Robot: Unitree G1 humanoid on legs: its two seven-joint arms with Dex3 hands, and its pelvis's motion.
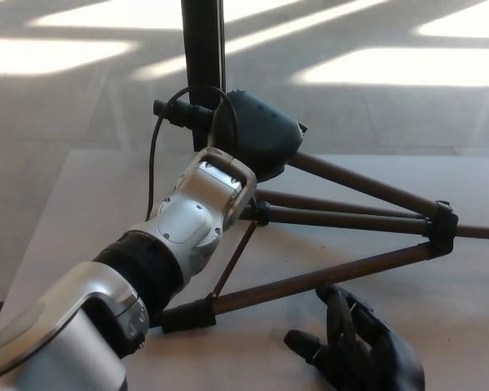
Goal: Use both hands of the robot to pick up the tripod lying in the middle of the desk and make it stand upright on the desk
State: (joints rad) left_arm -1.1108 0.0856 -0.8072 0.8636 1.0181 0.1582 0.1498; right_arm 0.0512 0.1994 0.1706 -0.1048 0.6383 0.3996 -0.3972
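The robot's left arm fills the lower left of the head view, reaching up and away toward the tripod [326,204]. Its silver wrist housing ends right at the left hand's dark, rounded back [261,130], and the hand is closed around a tripod leg.

The tripod lies tilted on the pale grey surface [81,204], its legs fanning out toward the left. Two upper legs run to a black collar [442,224] near the right edge, where they meet the lowest leg. The lowest leg [310,281] slants down to a black foot [187,314] resting on the surface beside the left forearm. A thin brace links the legs just past the wrist.

The right hand [354,350] shows at the bottom edge, partly cut off. Its fingers [342,305] are spread and released, holding nothing, with the lowest leg just beyond the fingertips and not touching them.

A black vertical pole [202,49] rises behind the left hand, its top cut off, and a thin black cable [153,175] loops past the black foot of the held leg. No containers appear on the surface.
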